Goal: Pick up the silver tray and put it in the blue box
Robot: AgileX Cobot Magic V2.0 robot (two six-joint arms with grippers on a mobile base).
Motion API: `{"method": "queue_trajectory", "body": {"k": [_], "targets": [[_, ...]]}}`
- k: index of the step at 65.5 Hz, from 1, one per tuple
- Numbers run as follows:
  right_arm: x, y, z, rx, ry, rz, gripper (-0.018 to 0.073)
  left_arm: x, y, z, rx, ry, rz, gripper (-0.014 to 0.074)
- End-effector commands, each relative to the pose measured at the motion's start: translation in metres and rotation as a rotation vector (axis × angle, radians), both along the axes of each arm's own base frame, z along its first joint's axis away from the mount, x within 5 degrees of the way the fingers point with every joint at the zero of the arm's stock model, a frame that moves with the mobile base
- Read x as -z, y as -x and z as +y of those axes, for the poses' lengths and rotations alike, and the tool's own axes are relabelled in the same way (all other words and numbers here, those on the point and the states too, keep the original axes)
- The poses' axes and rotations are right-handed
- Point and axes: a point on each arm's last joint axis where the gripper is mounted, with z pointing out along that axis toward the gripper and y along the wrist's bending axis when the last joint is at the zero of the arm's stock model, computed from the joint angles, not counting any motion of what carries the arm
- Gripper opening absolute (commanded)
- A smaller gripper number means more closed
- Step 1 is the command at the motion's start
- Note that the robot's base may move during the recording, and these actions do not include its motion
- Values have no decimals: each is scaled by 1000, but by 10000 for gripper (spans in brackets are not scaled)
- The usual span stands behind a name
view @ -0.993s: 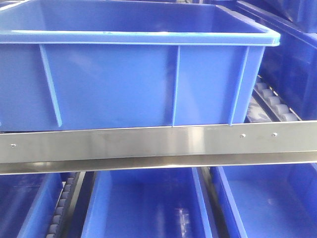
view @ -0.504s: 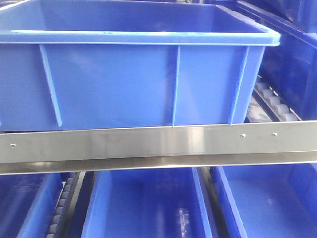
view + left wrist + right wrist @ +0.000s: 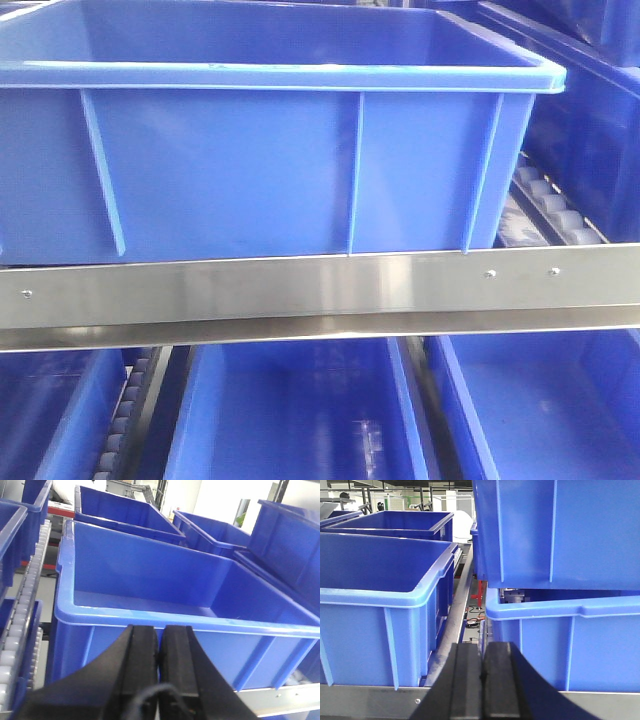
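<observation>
- While nothing has shifted in the front view since a second ago, the blue box [image 3: 270,160] sits on the steel rail [image 3: 320,290].
- Left gripper [image 3: 160,647] and right gripper [image 3: 482,672] are both closed, empty.
- Silver tray is out of sight.

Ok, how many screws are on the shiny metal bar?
3 small round screws on the long silver metal bar: one near the left end, two toward the right. Others may be hidden.

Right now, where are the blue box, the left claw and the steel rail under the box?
blue box [image 3: 230,170]: front-facing view, on its ribbed front wall.
left claw [image 3: 160,645]: left wrist view, at the seam between the closed fingertips.
steel rail [image 3: 300,290]: front-facing view, on its brushed front face.
</observation>
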Motion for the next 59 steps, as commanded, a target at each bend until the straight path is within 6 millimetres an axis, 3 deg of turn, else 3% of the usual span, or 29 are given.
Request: {"method": "queue_trajectory", "body": {"k": [1,21,36,59], "targets": [[-14,4,0,5,5,-115,58,-12,1,1,-30,-27,-108,-6],[-14,4,0,5,5,-115,58,30,1,15,-288,-81,-74,-6],[-14,4,0,5,5,-116,58,67,-1,17,-326,-75,-76,-6],[-14,4,0,5,5,-115,58,69,-2,18,-333,-119,-70,-6]]}}
